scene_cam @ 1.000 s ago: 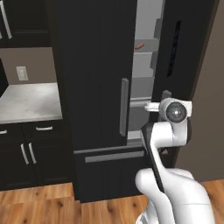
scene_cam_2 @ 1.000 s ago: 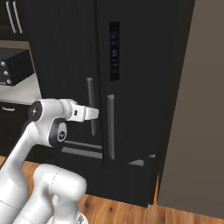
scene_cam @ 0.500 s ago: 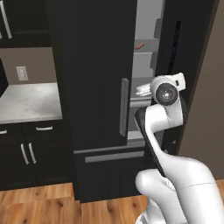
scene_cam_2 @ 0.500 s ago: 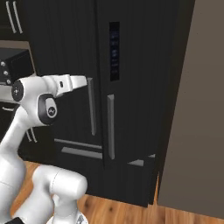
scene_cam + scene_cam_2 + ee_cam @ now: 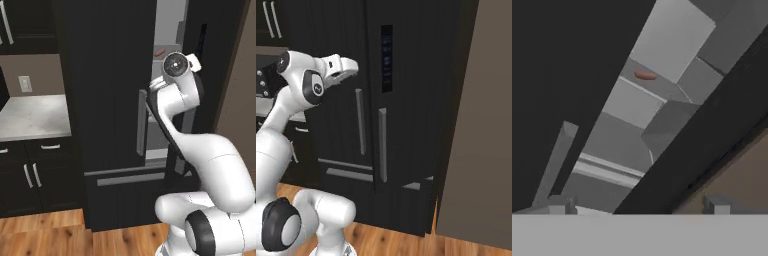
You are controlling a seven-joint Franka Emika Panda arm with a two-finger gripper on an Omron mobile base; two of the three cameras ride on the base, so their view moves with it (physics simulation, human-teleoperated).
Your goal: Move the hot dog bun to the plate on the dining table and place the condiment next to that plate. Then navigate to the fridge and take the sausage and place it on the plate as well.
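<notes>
The black fridge (image 5: 411,100) stands in front of me, its door ajar on a light grey inside with shelves (image 5: 167,30). The slim reddish-pink sausage (image 5: 159,51) lies on an upper shelf, and it appears again as the sausage (image 5: 645,75) ahead of the hand. My gripper (image 5: 351,69) is raised to upper-fridge height and points at the door gap. It is open, with its fingertips (image 5: 559,204) wide apart and nothing between them. It is still some way short of the sausage. The hot dog bun, plate, dining table and condiment are out of view.
Slim grey vertical handles (image 5: 382,145) run down the fridge doors. A marble counter (image 5: 30,115) over black cabinets lies to the left. A brown wall panel (image 5: 481,125) borders the fridge on the right. The wood floor (image 5: 45,232) is below.
The arm has swung upward, lifting the hand from mid-door height to the level of the upper shelves. The gripper has stayed open.
</notes>
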